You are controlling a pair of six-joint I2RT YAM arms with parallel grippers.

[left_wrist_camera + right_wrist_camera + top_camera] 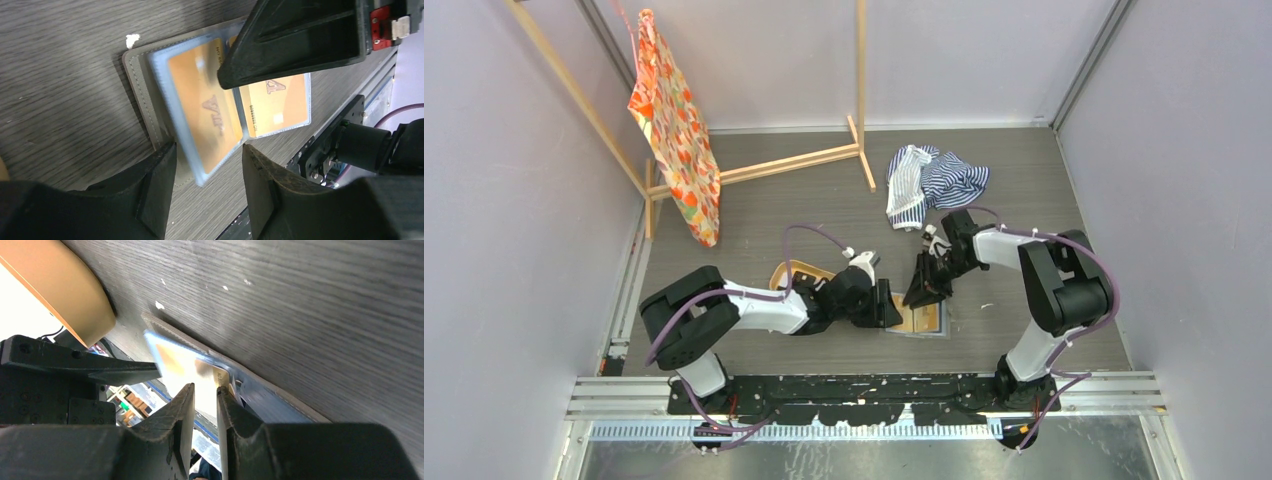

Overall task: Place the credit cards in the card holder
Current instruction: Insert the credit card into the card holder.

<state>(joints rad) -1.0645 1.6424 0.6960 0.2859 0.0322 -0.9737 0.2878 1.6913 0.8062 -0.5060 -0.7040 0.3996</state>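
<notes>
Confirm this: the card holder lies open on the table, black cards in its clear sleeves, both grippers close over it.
Wrong colour: the cards in the sleeves are orange, not black; the left wrist view shows it. The card holder does lie open on the table, left gripper and right gripper close over it.

Top external looks steeply down from high behind the arms, far off, taking in the whole tabletop (804, 200); left wrist peers close past the left tool (207, 155) onto the card holder (137, 85); right wrist, past the right tool (205, 390), skims the same holder low.
</notes>
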